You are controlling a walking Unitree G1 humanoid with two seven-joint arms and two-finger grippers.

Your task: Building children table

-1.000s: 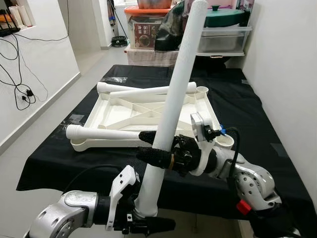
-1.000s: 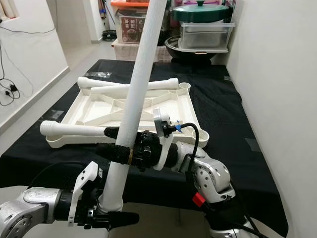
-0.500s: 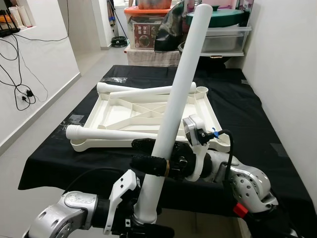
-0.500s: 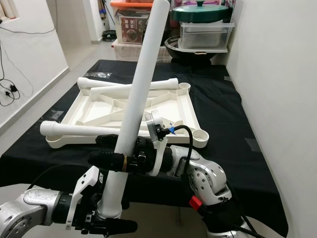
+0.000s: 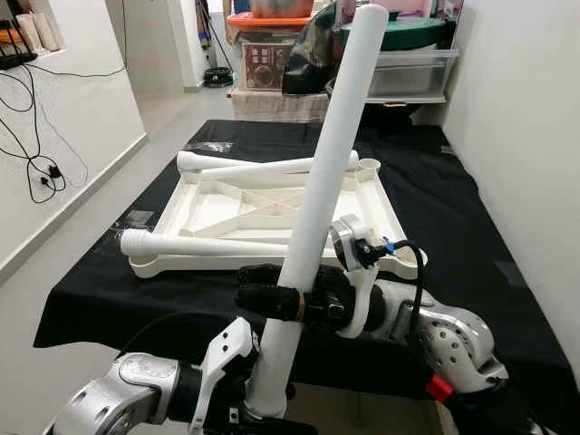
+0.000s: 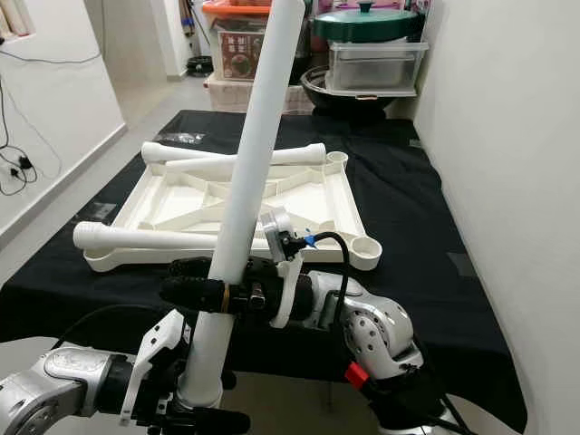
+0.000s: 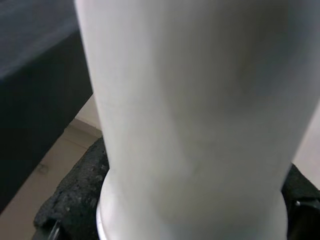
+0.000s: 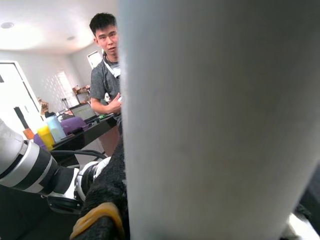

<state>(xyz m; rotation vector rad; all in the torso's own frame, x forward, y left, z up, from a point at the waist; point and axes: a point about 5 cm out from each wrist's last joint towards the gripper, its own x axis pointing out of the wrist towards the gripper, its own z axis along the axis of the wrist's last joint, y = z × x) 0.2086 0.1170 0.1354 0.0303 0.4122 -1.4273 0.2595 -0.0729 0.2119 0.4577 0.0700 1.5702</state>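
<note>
I hold a long white table leg tilted upright in front of me, its top leaning away to the right. My left gripper is shut on its flared lower end. My right gripper is shut around the leg a little higher up, fingers pointing left. Behind it the white table top lies upside down on the black-covered table. A second leg lies along the table top's near edge and a third leg along its far edge. The wrist views are close on the leg.
Plastic storage boxes and an orange-lidded box stand behind the table. A white wall runs close on the right. Cables hang on the left wall above open floor. A person stands behind me in the right wrist view.
My right gripper has shifted left and slightly down along the leg. The left gripper has dropped lower in the view. The leg stays tilted much as before.
</note>
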